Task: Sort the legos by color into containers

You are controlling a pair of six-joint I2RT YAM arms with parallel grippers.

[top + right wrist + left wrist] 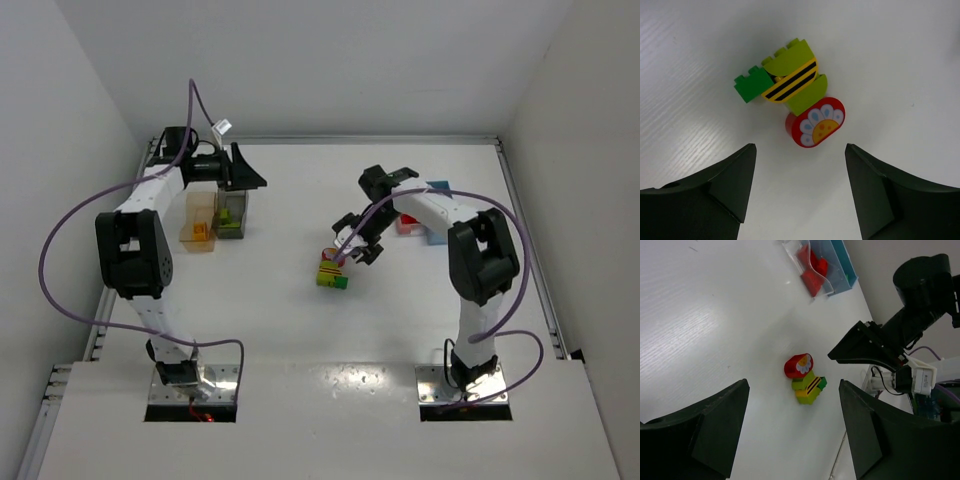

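R gripper [352, 246] [798, 150] hangs over the lego cluster [333, 273] [787, 80] mid-table, jaws wide apart, nothing held. Cluster = lime + green bricks, a yellow black-striped piece, w/ red flower brick [815, 123] touching one end. L gripper [246, 172] is also wide open and empty, near the orange bin [197, 225] and dark grey bin [232, 212] on the left. Clear bin [816, 270] w/ red bricks and blue bin [844, 262] sit on the right.

I count four containers: one orange [195, 207], one dark grey [238, 206], one clear [822, 252], one light blue [847, 262]; one lego cluster [790, 95] of five bricks: one red, two lime, one striped yellow, one dark green; at least two loose red bricks [812, 272]; two grippers of mine, left gripper [792, 425] and right gripper [797, 190].
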